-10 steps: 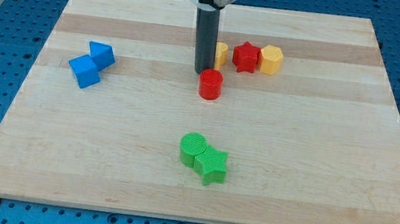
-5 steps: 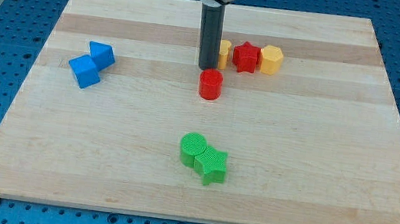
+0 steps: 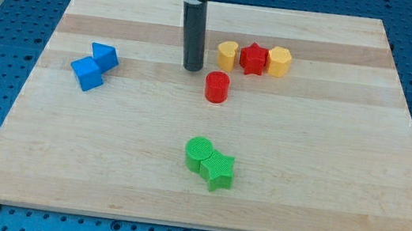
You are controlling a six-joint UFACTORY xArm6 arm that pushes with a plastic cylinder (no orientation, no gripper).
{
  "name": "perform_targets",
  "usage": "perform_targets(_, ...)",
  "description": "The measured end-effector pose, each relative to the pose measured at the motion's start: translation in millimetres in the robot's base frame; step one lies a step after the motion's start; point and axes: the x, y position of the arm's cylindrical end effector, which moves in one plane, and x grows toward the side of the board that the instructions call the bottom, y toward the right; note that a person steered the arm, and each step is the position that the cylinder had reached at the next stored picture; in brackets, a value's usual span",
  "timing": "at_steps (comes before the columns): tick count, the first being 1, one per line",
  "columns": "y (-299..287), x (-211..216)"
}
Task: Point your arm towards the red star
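Arm: you see a straight dark rod coming down from the view's top, ending in my tip (image 3: pixel 192 68) on the pale wooden desk (image 3: pixel 326 171).
Jaws: this arm carries none, so you have no open or closed state to read; the rod grips nothing.
Tip position: my tip stands to the view's left of the top row of blocks and just up and left of the red cylinder block (image 3: pixel 217 87), apart from it and touching no block.
Task block: you find the red star block (image 3: pixel 252 59) in a row near the view's top centre, well to the right of my tip.
Its neighbours: a yellow rounded block (image 3: pixel 227 54), whose exact shape you cannot make out, sits just beside the star on the left; a yellow hexagonal block (image 3: pixel 278 61) sits close against it on the right.
Left side: two blue blocks, one upper (image 3: pixel 105 56) and one lower cube-like one (image 3: pixel 86 73), sit touching each other, well apart from the tip.
Bottom centre: a green cylinder block (image 3: pixel 199 153) touches a green star block (image 3: pixel 218 170) to its lower right.
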Motion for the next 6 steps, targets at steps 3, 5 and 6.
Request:
perform_targets(3, 1.9, -28.7)
perform_targets(5, 23.3, -28.7)
perform_targets(6, 34.7, -28.7)
